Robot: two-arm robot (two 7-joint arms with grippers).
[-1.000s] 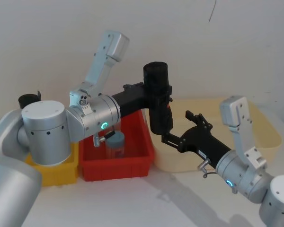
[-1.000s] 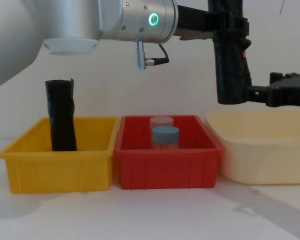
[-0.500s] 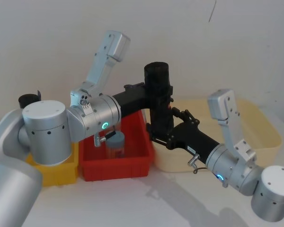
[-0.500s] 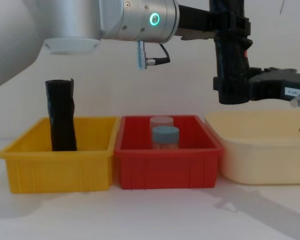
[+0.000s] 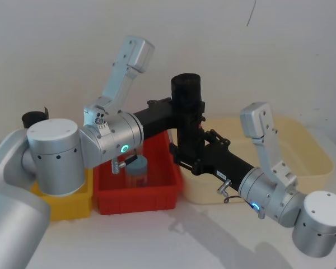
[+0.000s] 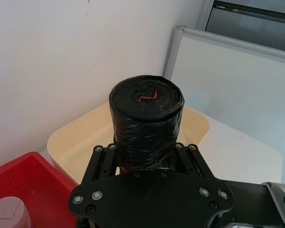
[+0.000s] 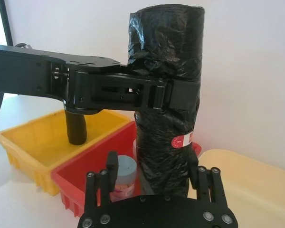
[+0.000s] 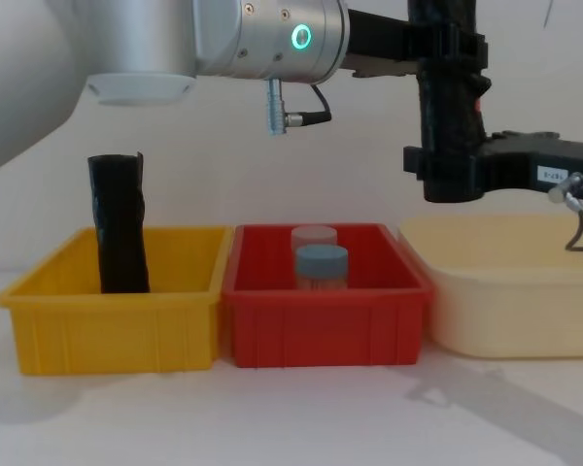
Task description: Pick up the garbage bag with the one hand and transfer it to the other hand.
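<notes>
Aloft, garbage bag [image 5: 186, 95] upright in clenched left claw [image 5: 191, 119], lower end inside released right claw [image 5: 186, 156].

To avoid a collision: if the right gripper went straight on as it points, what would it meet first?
The right gripper would likely meet the bag first: its lower end stands between the open fingers, with the left gripper clamped higher up.

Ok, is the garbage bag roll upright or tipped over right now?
Upright: the garbage bag stands vertical in the air, clamped by the left gripper.
</notes>
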